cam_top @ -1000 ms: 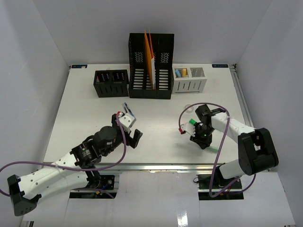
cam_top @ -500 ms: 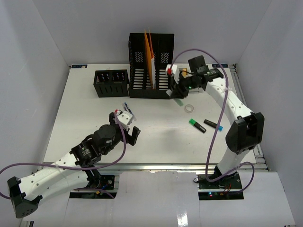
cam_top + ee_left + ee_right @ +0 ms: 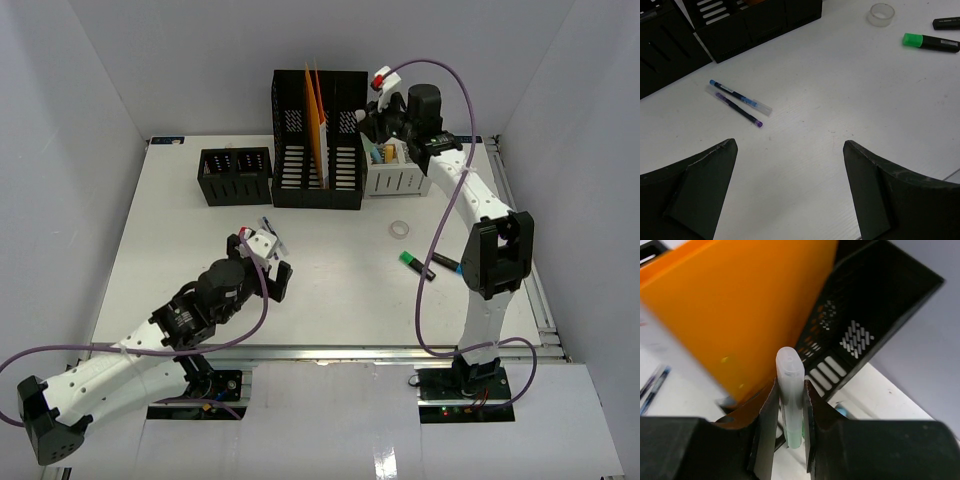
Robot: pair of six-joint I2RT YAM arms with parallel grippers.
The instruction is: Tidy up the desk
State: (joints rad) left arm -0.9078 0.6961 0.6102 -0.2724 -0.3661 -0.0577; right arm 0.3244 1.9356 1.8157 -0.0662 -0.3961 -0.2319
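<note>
Desk: two pens lie on it.
My left claw: spread wide above them.
My right claw: clamped on a pale-capped marker.

Matt white desk, black plastic rack — frosted translucent plastic pen

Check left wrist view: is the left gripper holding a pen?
No, the left gripper is open and empty, and the blue pen and purple pen lie on the desk ahead of it.
</note>
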